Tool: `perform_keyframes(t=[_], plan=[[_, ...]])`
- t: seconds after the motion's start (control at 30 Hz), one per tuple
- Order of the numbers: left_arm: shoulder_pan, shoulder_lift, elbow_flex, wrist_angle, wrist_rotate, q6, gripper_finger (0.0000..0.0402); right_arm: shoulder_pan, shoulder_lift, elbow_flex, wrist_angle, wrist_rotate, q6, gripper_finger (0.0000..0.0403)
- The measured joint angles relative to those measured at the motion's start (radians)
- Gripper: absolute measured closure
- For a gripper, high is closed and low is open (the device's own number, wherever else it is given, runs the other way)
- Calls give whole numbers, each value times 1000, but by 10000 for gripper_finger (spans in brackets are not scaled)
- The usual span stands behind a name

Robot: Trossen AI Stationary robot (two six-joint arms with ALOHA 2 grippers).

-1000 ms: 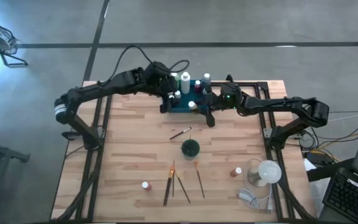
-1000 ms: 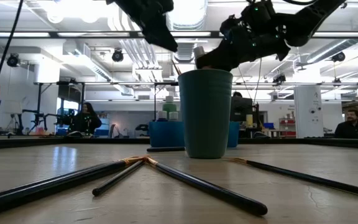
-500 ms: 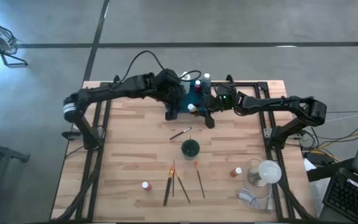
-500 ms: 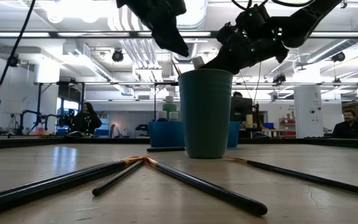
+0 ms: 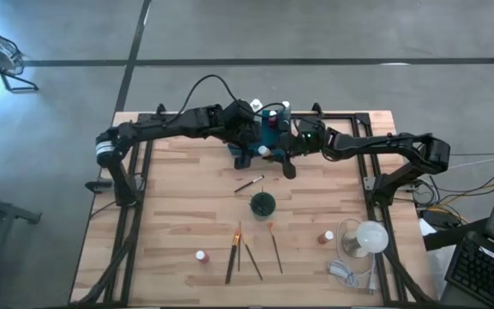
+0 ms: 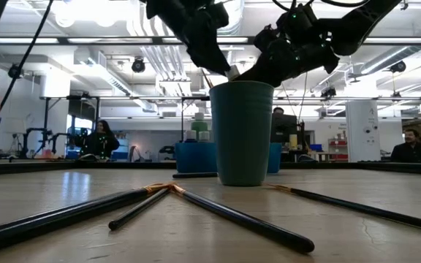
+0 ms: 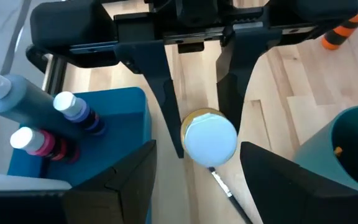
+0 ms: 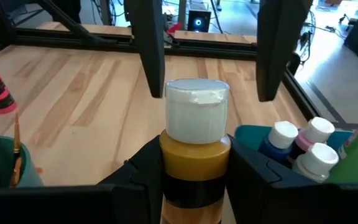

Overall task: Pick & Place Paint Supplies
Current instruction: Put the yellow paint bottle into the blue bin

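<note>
From above, the wooden plank desk [image 5: 178,215] carries a teal rectangular tray [image 5: 260,137] at its far middle, where both dark arms meet. The right gripper [image 5: 270,153] holds a small bottle with a white cap just at the tray's near edge; the left gripper [image 5: 249,148] hangs close beside it. A dark green round cup [image 5: 262,204] stands nearer, a loose paintbrush [image 5: 249,184] lies between it and the tray, and thin brushes [image 5: 243,253] lie in a fan further forward. Two small red bottles [image 5: 325,236] stand apart.

At desk height, the cup [image 6: 242,131] looks smooth and cylindrical, and the long dark brush handles [image 6: 218,212] cross before it.

The left wrist view shows the round white cap of the yellow bottle [image 7: 209,137] between the left jaws, which stand open without touching it.

In the right wrist view, the right jaws are closed on the mustard-yellow bottle [image 8: 194,155] with a black band. No writing can be read.
</note>
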Motion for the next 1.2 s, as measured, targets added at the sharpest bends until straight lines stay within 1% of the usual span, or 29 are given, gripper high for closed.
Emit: perform_keyframes(t=[0.2, 1.0, 1.2], plan=[[-1, 0, 0, 15, 27, -19, 166, 1, 0, 0, 0, 0, -3, 281], [-12, 3, -2, 17, 28, -41, 166, 16, 4, 0, -15, 2, 8, 281], [-12, 3, -2, 17, 28, -45, 166, 16, 4, 0, -23, 31, 8, 281]])
